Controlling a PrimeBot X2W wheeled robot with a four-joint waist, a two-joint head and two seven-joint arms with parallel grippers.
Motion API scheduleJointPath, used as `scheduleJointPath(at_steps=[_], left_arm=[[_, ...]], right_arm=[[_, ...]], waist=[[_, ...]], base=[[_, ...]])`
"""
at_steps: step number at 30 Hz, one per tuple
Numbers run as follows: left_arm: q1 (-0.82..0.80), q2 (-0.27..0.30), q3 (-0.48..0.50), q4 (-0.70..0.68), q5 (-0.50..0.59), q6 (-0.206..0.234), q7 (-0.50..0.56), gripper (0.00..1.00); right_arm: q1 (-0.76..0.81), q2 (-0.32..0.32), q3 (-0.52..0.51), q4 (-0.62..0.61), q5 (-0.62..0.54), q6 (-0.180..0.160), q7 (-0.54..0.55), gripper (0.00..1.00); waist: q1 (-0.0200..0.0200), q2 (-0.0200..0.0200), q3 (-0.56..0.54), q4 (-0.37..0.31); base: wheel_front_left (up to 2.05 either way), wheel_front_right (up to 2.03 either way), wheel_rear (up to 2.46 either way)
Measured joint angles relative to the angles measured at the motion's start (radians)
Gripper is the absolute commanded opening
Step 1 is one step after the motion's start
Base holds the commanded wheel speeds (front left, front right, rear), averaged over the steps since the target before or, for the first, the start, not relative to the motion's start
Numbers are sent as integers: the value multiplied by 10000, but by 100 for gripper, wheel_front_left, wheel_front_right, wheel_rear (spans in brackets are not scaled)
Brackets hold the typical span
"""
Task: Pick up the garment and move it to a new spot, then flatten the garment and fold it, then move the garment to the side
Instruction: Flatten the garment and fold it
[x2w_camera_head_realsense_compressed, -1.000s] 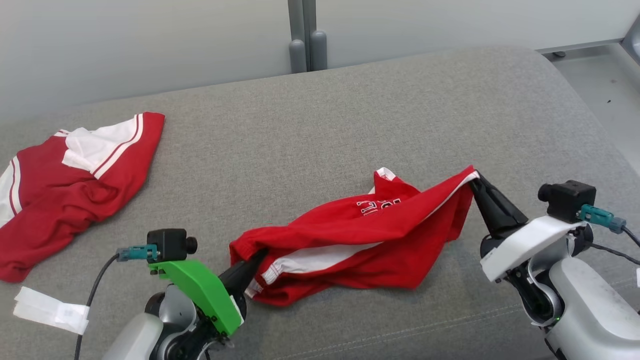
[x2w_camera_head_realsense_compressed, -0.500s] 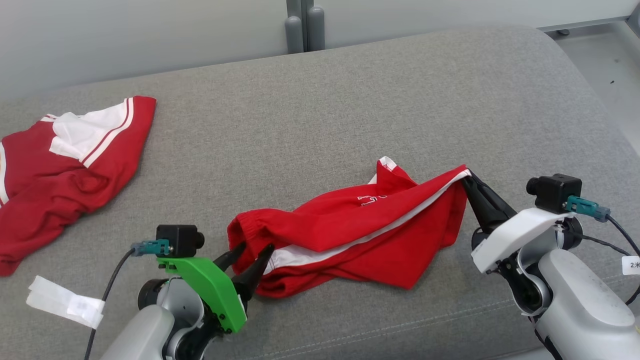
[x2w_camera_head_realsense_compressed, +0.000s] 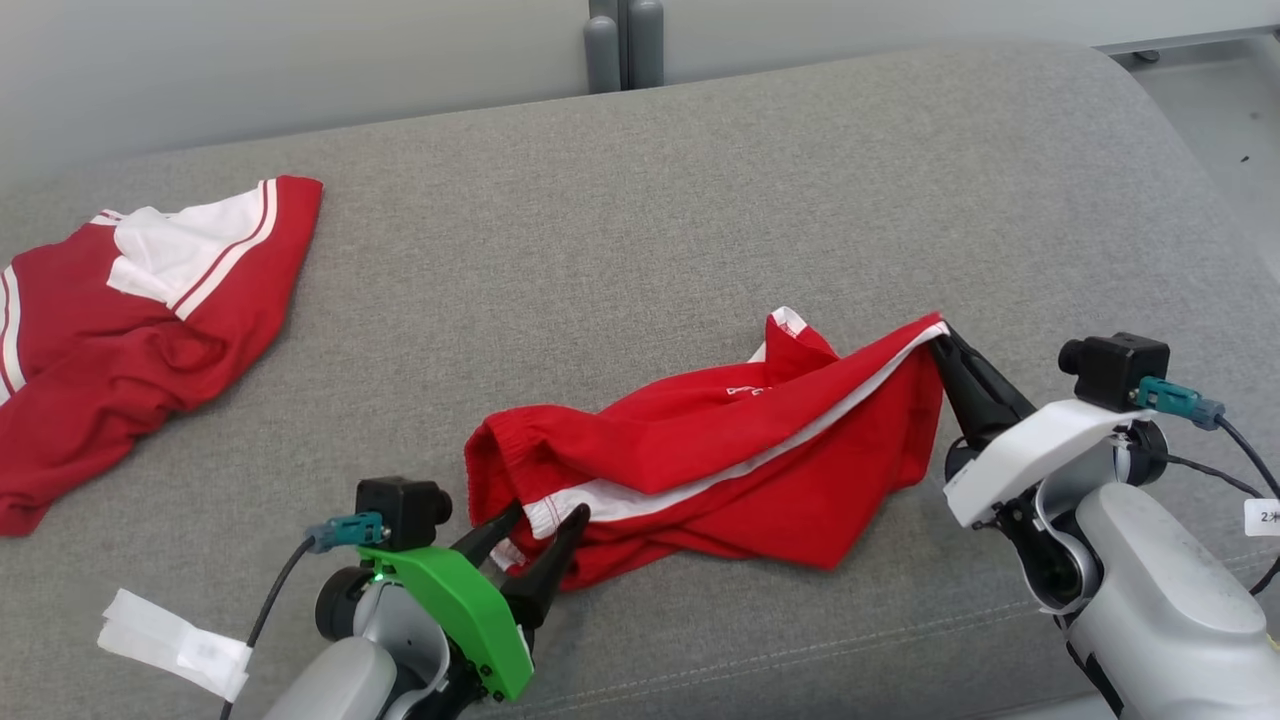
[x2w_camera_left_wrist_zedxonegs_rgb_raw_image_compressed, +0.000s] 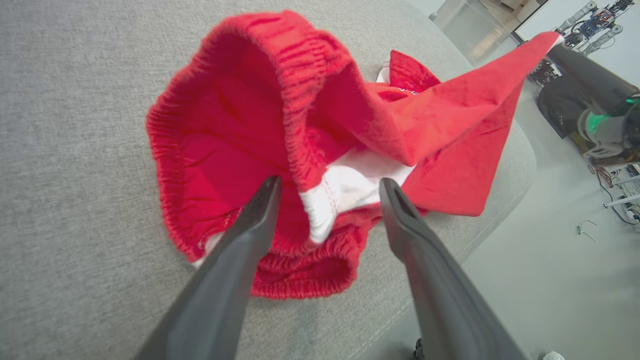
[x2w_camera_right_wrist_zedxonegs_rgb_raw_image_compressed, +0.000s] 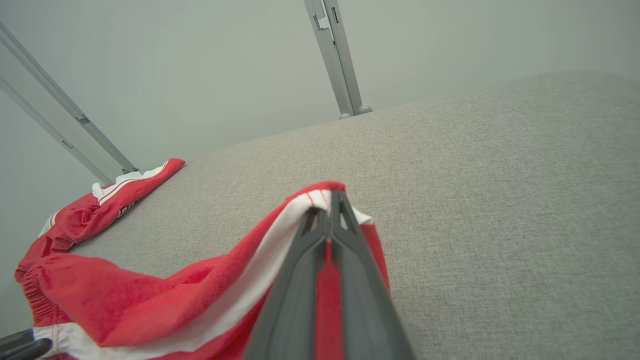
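The garment (x2w_camera_head_realsense_compressed: 720, 460), a pair of red shorts with a white side stripe and a gathered elastic waistband, lies crumpled on the near part of the grey cushion (x2w_camera_head_realsense_compressed: 640, 200), stretched between the two arms. The right gripper (x2w_camera_head_realsense_compressed: 940, 336) has its two dark fingers pressed tight together on a white-edged corner of the cloth and holds that corner raised off the cushion, so the fabric slopes down from it towards the waistband end. In the right wrist view the fingertips meet with red and white cloth pinched between them. The left gripper (x2w_camera_left_wrist_zedxonegs_rgb_raw_image_compressed: 330, 184) stands wide apart at the waistband end, gripping nothing. Its fingers straddle a white fold beside the red elastic, and whether either pad touches the cloth cannot be told. A second red and white garment (x2w_camera_head_realsense_compressed: 130, 330) lies well apart at the far left, and a white strip (x2w_camera_head_realsense_compressed: 175, 640) lies near the left arm.
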Motion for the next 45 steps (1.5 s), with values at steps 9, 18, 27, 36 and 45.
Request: scheduleJointPath(at_steps=[9, 18, 27, 36, 45], left_arm=[[105, -163, -155, 157, 0, -6, -313, 42], [104, -173, -174, 215, 71, -12, -798, 0], [49, -270, 752, -784, -418, -100, -2044, 0], [110, 138, 650, -2936, -1383, -100, -2196, 0], [971, 1429, 1354, -5545, -2266, -100, -2203, 0]], right_arm=[[-99, 46, 138, 196, 71, 0, -86, 0], [-250, 50, 201, 339, 161, 0, -176, 0], [-403, -8, 102, -182, 339, 0, -359, 0], [297, -362, 460, -1308, 800, 0, -362, 0], [1400, -928, -610, -3804, 2268, 0, -387, 0]], waist=[[0, 0, 51, -65], [0, 0, 75, -123], [0, 0, -26, -110], [0, 0, -236, -66], [0, 0, -268, -154]], base=[[0, 0, 0], [0, 0, 0], [0, 0, 0], [0, 0, 0], [0, 0, 0]])
